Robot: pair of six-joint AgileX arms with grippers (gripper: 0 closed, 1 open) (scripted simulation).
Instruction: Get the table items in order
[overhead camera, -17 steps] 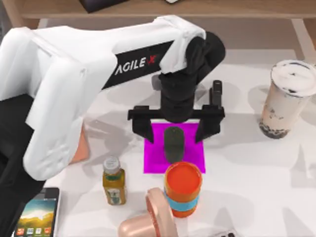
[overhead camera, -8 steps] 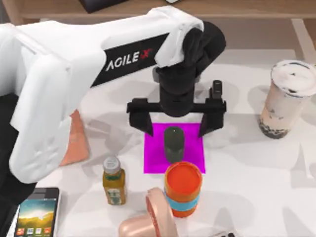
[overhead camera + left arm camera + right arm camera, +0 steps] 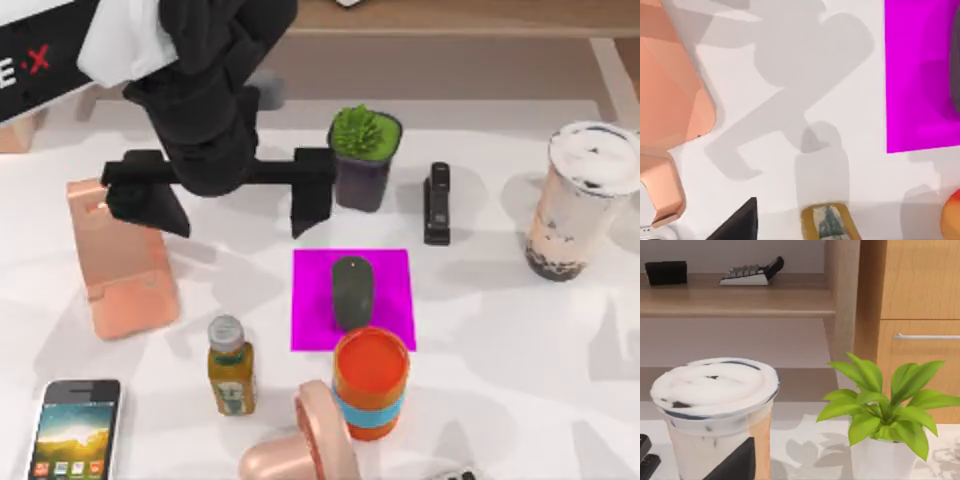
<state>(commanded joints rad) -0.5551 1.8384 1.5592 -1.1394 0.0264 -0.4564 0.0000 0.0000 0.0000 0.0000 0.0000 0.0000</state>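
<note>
The dark grey mouse (image 3: 351,290) lies on a magenta mat (image 3: 385,275) at the table's middle, with the mat's edge (image 3: 920,75) also in the left wrist view. My left gripper (image 3: 230,220) hangs open and empty to the left of the mat and behind it, next to a copper stand (image 3: 120,260). The smartphone (image 3: 75,430) lies flat at the front left corner, screen up. At the right side stands the milk-tea cup (image 3: 585,200), which looms close in the right wrist view (image 3: 715,410). My right gripper (image 3: 735,465) is parked facing that cup.
An orange cup (image 3: 371,382) stands just in front of the mat, a yellow juice bottle (image 3: 230,365) to its left, a copper object (image 3: 300,450) at the front edge. A potted plant (image 3: 365,155) and black stapler (image 3: 437,203) sit behind the mat.
My left arm has drawn away from above the mouse, going left and back with its gripper open. The mouse stays on the mat. The plant and copper stand are now uncovered.
</note>
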